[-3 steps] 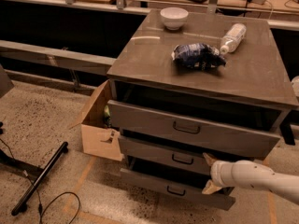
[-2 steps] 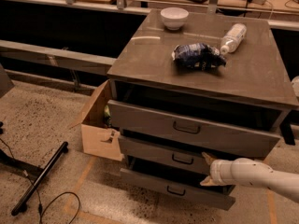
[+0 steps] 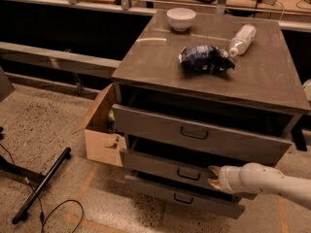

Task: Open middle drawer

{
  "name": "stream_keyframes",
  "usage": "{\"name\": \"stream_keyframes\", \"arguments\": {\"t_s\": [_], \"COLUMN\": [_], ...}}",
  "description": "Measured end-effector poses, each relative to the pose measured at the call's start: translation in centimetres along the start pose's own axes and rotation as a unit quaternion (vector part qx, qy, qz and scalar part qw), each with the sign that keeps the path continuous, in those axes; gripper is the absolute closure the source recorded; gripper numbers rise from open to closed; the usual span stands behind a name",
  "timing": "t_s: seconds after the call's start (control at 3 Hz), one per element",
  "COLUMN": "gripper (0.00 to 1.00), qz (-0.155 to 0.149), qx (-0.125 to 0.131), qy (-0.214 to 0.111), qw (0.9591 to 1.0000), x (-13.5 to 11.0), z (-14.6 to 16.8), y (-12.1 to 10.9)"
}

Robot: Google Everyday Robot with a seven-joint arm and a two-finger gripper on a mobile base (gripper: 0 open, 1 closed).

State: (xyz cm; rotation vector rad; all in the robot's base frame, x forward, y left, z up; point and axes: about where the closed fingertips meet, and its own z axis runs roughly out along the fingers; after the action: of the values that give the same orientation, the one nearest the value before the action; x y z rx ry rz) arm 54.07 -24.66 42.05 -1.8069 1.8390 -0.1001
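Middle drawer (image 3: 158,164), second of three under the tabletop (image 3: 155,62), sits slightly ajar. The claw (image 3: 214,177) has edged left, now just beside the handle (image 3: 188,174); its jaws are closing.

- Gripper (image 3: 213,178) sits right up against the middle drawer (image 3: 155,162) front, just right of its dark loop handle (image 3: 188,174).
- The white arm (image 3: 265,181) reaches in from the lower right edge.
- The middle drawer stands out a little; the top drawer (image 3: 160,127) above it juts further, and the bottom drawer (image 3: 194,204) lies beneath.
- On the cabinet top (image 3: 150,62): a white bowl (image 3: 181,18) near the back edge, a plastic bottle (image 3: 241,39) lying toward the back right corner, and a crumpled blue bag (image 3: 206,59) around the middle.
- An open cardboard box (image 3: 101,140) sits against the cabinet's left side.
- A black bar (image 3: 43,184) lies on the floor at lower left.
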Motion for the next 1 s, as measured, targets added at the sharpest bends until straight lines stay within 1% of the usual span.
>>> {"name": "stream_keyframes", "arguments": {"t_s": [0.33,0.67,1.0], "gripper": [1.0,1.0,1.0], "qz": [0.0,0.0,0.004], "qx": [0.0,0.0,-0.018], "qy": [0.0,0.0,-0.001], "qw": [1.0,1.0,0.9998], "x": [-0.2,-0.2,-0.4], "z": [-0.5,-0.6,-1.8], "y": [-0.2,-0.3,1.2]}}
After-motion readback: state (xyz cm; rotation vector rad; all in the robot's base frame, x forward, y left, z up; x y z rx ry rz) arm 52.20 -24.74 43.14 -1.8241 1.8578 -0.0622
